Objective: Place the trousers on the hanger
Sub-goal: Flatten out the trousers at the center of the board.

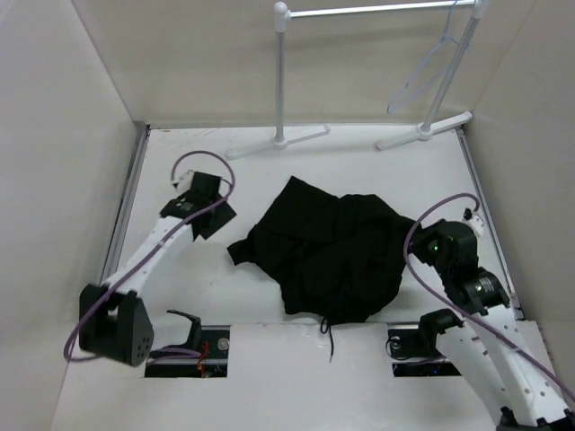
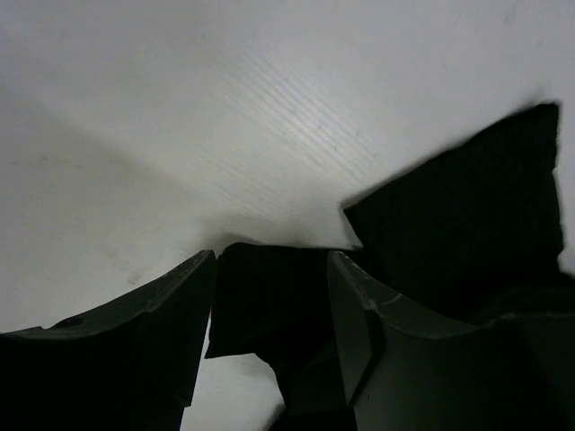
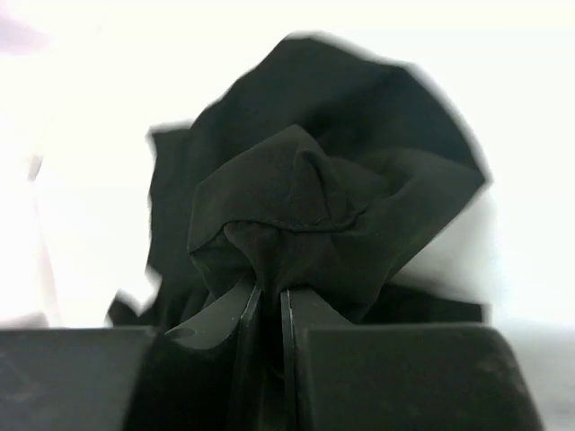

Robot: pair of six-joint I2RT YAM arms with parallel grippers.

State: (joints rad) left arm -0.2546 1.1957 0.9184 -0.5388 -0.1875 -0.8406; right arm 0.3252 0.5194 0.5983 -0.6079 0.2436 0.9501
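Top external shows crumpled matte trousers (image 1: 332, 256), slim hanger (image 1: 420, 67).

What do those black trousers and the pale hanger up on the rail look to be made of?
The trousers: soft matte cloth, probably a thin woven fabric; it bunches into loose folds without shine. The hanger: likely plastic, pale and slightly see-through, thin-limbed.
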